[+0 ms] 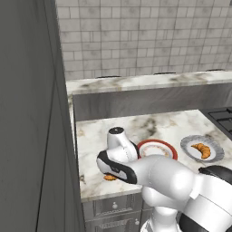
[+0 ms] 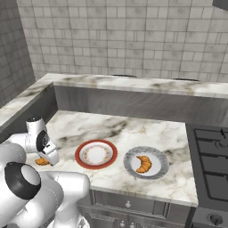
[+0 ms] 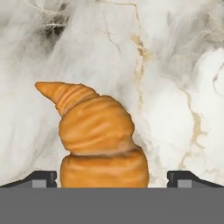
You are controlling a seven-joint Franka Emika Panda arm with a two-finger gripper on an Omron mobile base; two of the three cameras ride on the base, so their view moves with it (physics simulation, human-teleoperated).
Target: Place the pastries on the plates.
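One croissant [image 3: 98,140] lies on the marble counter near its front left edge, directly under my gripper [image 3: 113,179]. The gripper is open, one fingertip [image 3: 41,178] on each side of the pastry, with small gaps. From the base views this croissant [image 1: 110,177] [image 2: 42,161] peeks out beneath the lowered hand [image 1: 113,154] [image 2: 42,144]. The second croissant [image 1: 201,150] [image 2: 143,164] rests on the grey-blue plate [image 1: 190,144] [image 2: 156,156]. Between the hand and that plate sits the red-rimmed plate [image 1: 156,149] [image 2: 95,154], with nothing on it.
A dark stovetop [image 2: 211,147] borders the counter on the right. A raised ledge [image 2: 133,84] and a tiled wall run along the back. A tall grey cabinet side [image 1: 31,136] stands to the left. My arm's elbow [image 1: 172,181] hangs over the counter's front edge.
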